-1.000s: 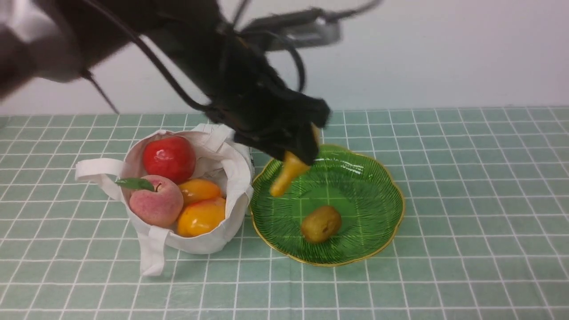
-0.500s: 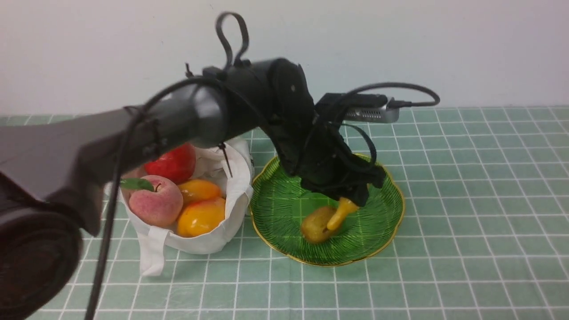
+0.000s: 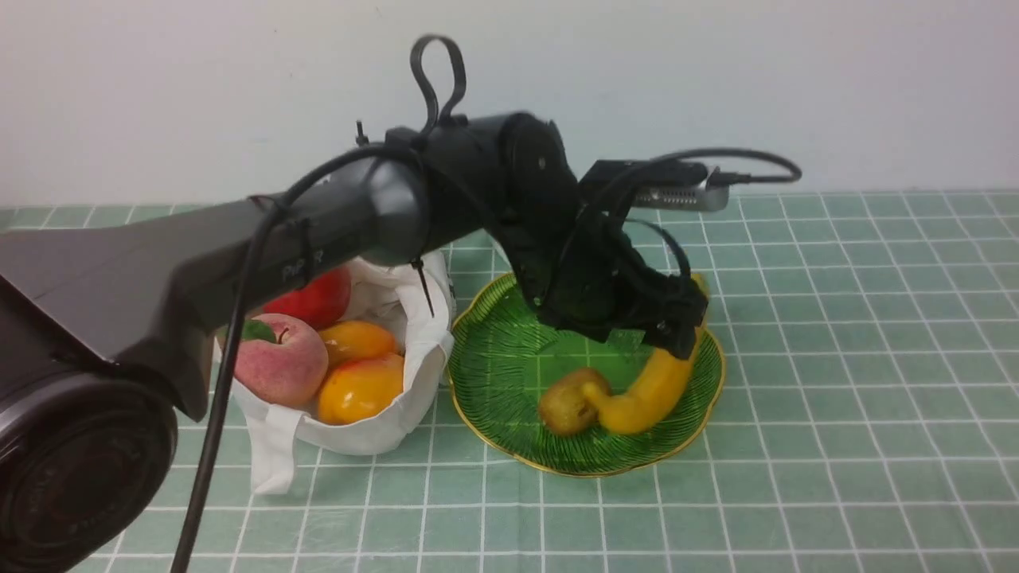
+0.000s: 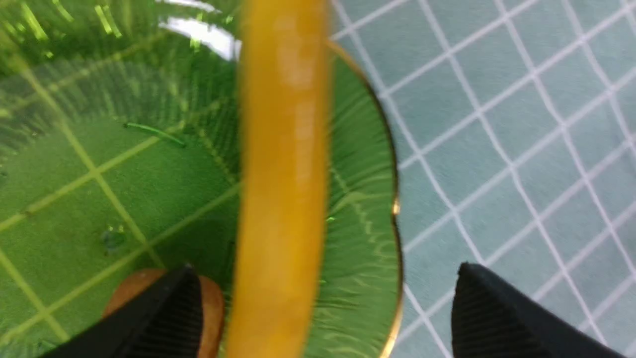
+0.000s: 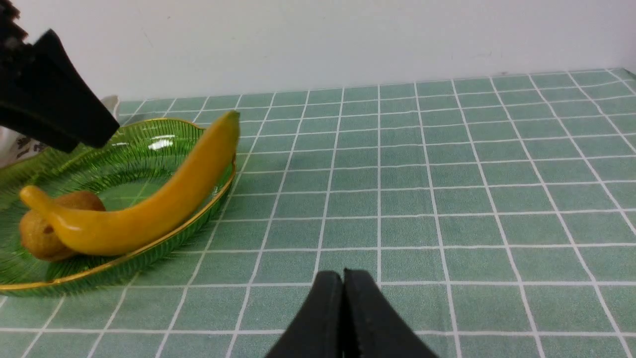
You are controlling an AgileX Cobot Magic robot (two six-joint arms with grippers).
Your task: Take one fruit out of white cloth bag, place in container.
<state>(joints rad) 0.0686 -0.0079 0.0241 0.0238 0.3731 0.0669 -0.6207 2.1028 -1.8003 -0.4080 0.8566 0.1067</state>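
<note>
Front view: the left gripper [image 3: 675, 338] was recorded over the dish [image 3: 493, 350], directly above the banana [image 3: 649, 390]; its spread could not be judged here. The banana was laid in the dish, its near end touching a brown fruit [image 3: 567, 404], its far end raised by the rim. The bag [image 3: 398, 426] was set just beside the dish, on its left, and was filled with an apple [image 3: 314, 298], a peach [image 3: 279, 370] and two orange fruits [image 3: 362, 390].

Left wrist view: the fingers [image 4: 164, 318] were found wide apart, with the blurred banana lying between them and untouched by either.

Right wrist view: the right gripper [image 5: 343, 303] was pressed fully closed on nothing, low over the checked cloth [image 5: 497, 199], apart from the dish
</note>
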